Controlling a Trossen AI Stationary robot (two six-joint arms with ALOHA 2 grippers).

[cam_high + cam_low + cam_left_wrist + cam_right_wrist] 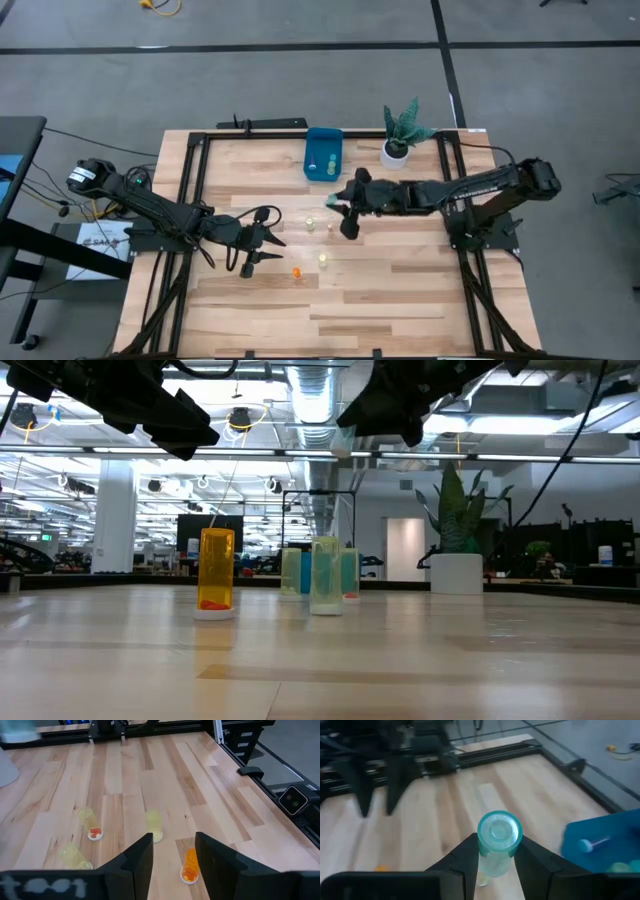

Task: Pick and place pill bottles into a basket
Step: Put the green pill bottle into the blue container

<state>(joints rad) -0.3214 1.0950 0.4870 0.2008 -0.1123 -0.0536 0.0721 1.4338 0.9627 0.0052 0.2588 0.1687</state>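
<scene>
My right gripper (340, 206) hangs above the table's middle, near the blue basket (323, 153), shut on a teal pill bottle (499, 832). The basket holds a few bottles (592, 844). On the table between the arms stand loose pill bottles on their ends: an orange one (296, 272), a pale yellow one (323, 260) and two more (311, 222). My left gripper (173, 840) waits open above the wood, just left of the orange bottle (189, 865), touching nothing. My right gripper pinches the teal bottle's body (495, 864) near its closed bottom between the two fingers, one on each side. The fingers slant down from the table's right side. The bottle is lifted clear of the table, its round bottom (500, 830) turned up toward the wrist.
A potted plant in a white pot (398, 148) stands right of the basket at the far edge. Black frame rails (195, 190) run along the table's left, right and far sides. Bare wood lies toward the near edge (330, 320).
</scene>
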